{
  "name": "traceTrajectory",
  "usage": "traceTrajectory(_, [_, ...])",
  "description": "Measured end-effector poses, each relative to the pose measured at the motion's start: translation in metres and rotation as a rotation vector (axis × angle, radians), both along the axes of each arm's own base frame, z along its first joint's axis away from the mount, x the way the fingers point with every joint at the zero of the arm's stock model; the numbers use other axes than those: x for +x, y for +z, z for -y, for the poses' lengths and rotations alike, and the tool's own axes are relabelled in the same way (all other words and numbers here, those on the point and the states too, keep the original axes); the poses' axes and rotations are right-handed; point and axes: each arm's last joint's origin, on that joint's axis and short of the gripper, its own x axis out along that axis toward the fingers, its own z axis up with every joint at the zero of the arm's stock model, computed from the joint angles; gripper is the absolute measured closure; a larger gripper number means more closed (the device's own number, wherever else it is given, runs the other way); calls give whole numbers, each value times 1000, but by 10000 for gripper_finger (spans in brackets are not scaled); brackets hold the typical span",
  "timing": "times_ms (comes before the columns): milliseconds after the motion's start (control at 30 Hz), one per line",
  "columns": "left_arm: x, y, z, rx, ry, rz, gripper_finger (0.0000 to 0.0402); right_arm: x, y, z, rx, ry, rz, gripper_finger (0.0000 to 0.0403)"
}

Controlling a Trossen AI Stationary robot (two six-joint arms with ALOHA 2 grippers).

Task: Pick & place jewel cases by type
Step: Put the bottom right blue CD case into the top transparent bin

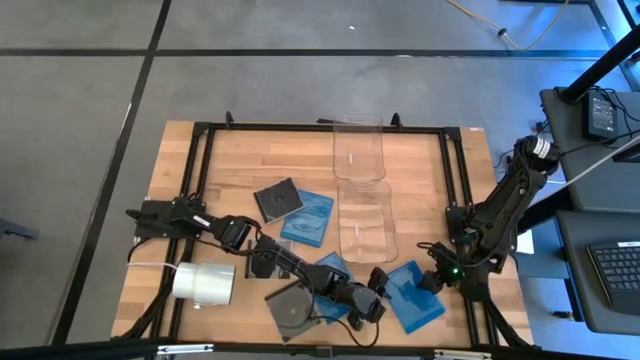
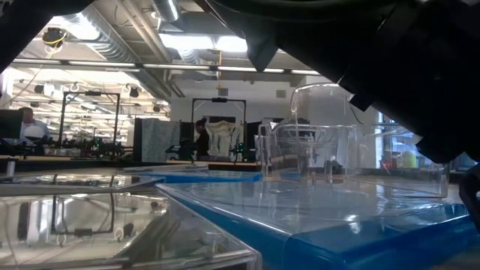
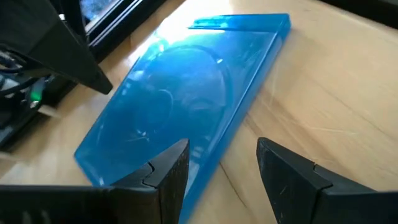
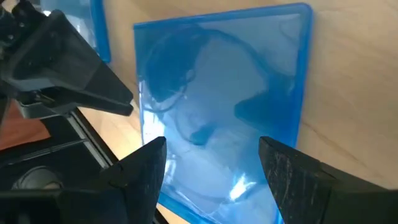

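A translucent blue jewel case (image 1: 413,296) lies flat near the table's near edge, between both grippers. My left gripper (image 1: 377,292) is open at its left edge. In the left wrist view (image 3: 222,144), one finger stands over the case (image 3: 186,106) and the other over bare wood. My right gripper (image 1: 432,280) is open at the case's right edge, with both fingers over the case (image 4: 224,99) in its wrist view (image 4: 211,143). Two more blue cases (image 1: 311,218) (image 1: 331,270) and three dark ones (image 1: 278,200) (image 1: 291,310) lie flat to the left. My left gripper has one finger (image 3: 168,174) over the blue case's long edge (image 3: 208,171), coming slanting down from the table's left. I cannot tell whether it touches. My right gripper's fingers (image 4: 292,180) stand above the case's near part, and they do not touch it.
Two clear bins (image 1: 358,148) (image 1: 367,222) stand behind the case, toward the table's far edge. A white roll (image 1: 205,283) lies at the near left beside the left arm. A black frame (image 1: 455,170) borders the table. People show far off in the room behind.
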Motion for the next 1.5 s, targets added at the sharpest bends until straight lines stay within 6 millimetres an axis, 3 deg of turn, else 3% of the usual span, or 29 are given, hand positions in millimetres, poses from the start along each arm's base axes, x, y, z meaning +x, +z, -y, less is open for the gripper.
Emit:
traceTrajectory(533, [4, -3, -15, -97, 45, -42, 217, 11, -14, -8, 1, 15, -66, 143])
traceTrajectory(800, [4, -3, -13, -76, 31, -40, 217, 17, 5, -14, -54, 66, 29, 143])
traceTrajectory(1033, [4, -3, -13, -79, 34, -41, 217, 14, 17, -11, -194, 54, -81, 143])
traceTrajectory(1233, [4, -2, -13, -83, 39, -33, 217, 8, 6, -2, -203, 4, -178, 143])
traceTrajectory(1500, [5, -1, -12, -88, 58, -10, 217, 6, -22, 3, -70, 3, -89, 143])
